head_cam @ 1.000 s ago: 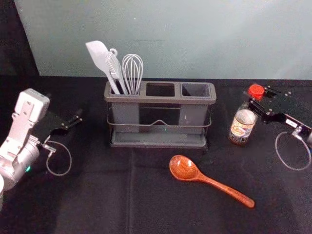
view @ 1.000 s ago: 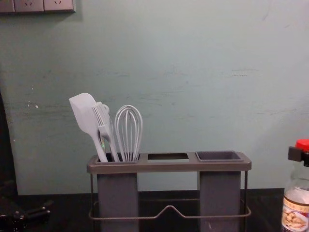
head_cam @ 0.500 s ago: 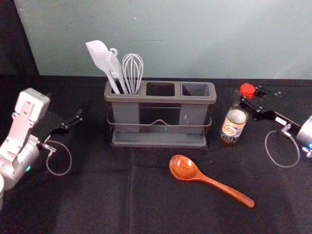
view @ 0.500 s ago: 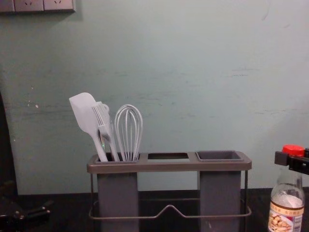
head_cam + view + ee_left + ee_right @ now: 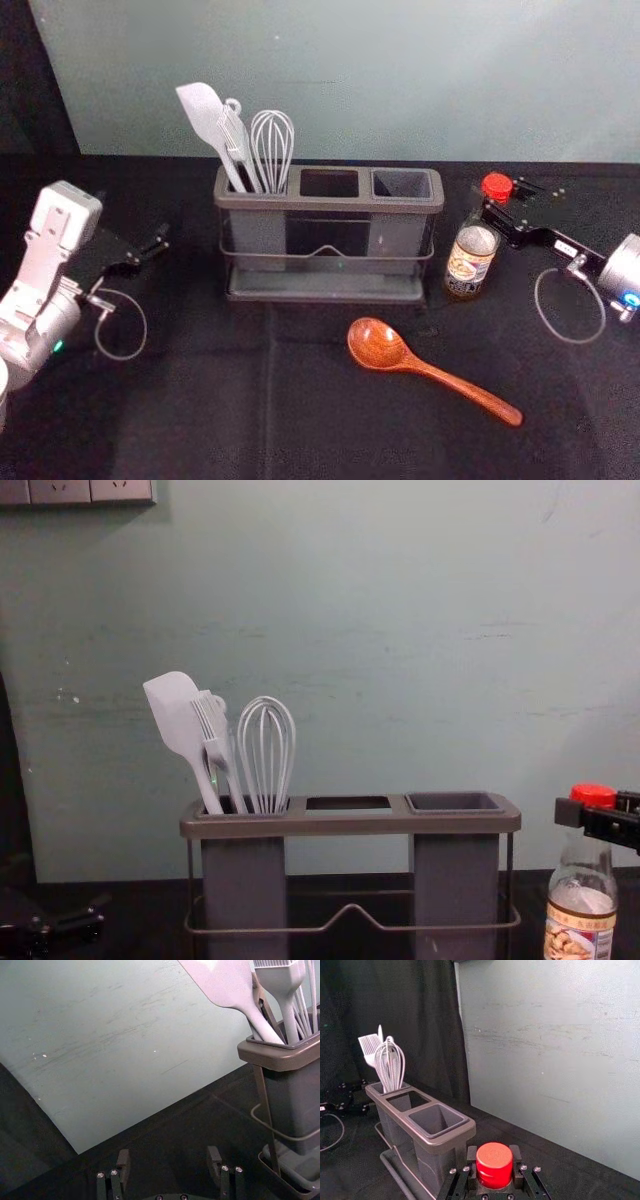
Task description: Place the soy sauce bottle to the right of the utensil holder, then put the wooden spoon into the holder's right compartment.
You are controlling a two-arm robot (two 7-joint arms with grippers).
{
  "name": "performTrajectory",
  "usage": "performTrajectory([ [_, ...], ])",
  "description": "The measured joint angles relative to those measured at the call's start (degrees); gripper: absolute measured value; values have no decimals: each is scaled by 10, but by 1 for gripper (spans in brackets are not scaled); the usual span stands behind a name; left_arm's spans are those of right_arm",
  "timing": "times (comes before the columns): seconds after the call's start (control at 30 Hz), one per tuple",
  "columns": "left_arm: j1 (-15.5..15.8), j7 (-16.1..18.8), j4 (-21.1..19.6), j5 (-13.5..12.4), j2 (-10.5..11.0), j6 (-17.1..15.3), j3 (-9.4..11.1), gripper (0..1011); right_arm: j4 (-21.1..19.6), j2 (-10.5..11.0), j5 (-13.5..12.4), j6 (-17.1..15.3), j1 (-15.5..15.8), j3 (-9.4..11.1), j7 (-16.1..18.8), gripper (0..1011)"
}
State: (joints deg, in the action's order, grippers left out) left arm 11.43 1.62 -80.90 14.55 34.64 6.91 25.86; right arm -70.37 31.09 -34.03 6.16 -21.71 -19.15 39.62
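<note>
1. The left gripper [image 5: 169,1158] is parked, its jaws spread and empty.
2. In the utensil holder [image 5: 328,204], the right compartment [image 5: 402,184] is unfilled.
3. The wooden spoon [image 5: 378,346] lies on the counter [image 5: 180,410], yet to be inserted.
4. The soy sauce bottle [image 5: 472,262] is placed nearly, it seems; its top is clasped by the right gripper's [image 5: 494,1159] jaws.

Soft light — the wall [image 5: 400,90] pale, the cloth [image 5: 200,420] near black — glints on the spoon [image 5: 378,346].
</note>
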Motion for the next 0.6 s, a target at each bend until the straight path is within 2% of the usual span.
performTrajectory([
  [0.4, 0, 0, 0, 0, 0, 0, 0, 1005, 0, 0, 1, 0, -1, 0, 0, 384],
  [0.47, 0, 0, 0, 0, 0, 0, 0, 1005, 0, 0, 1, 0, -1, 0, 0, 419],
  [0.6, 0, 0, 0, 0, 0, 0, 0, 1005, 0, 0, 1, 0, 0, 0, 0, 551],
])
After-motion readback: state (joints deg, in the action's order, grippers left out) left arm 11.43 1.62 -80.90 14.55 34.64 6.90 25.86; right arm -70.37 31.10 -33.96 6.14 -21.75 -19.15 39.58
